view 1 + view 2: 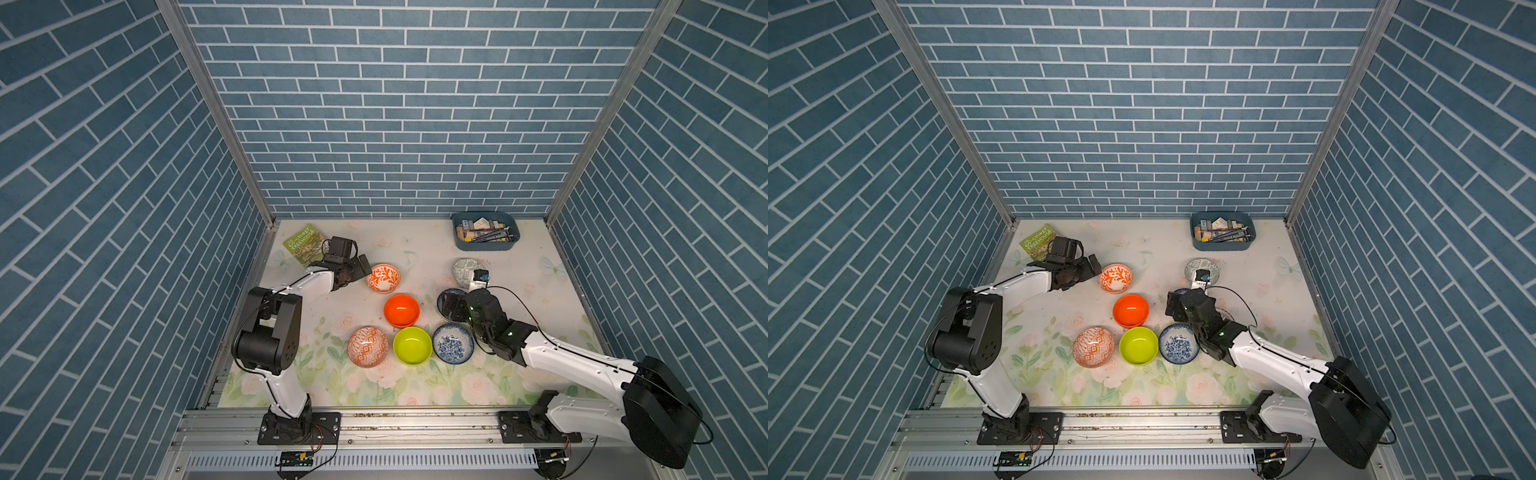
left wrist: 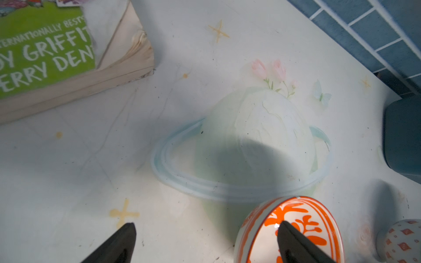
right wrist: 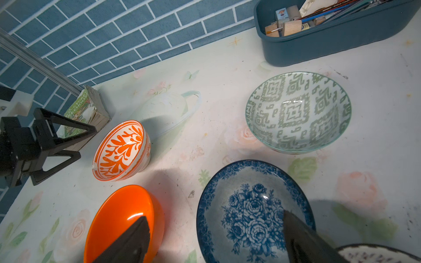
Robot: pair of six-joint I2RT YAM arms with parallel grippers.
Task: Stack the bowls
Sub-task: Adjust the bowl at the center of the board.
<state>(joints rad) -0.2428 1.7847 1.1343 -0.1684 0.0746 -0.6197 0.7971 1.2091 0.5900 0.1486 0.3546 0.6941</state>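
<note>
Judging the small orange-white leaf-patterned glazed bowl (image 2: pixel 303 216): stiff, slick, chip-prone, probably light; pinch across the rim wall. It sits upright on the floral table mat (image 2: pixel 68 170), near the green paperback book (image 2: pixel 45 50). Left gripper (image 2: pixel 206 227) fingers spread, beside its rim, contact unclear. Right gripper (image 3: pixel 215 217) fingers spread, empty, above a blue-white floral bowl (image 3: pixel 248 205), mostly arm-hidden in both top views. A dark-rimmed white bowl (image 3: pixel 376 255) is cut off.

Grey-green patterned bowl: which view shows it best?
Right wrist view: the grey-green bowl is whole, unobstructed, pattern sharp. In both top views it is small and partly hidden by the right arm. The left wrist view shows only part of its outside.
</note>
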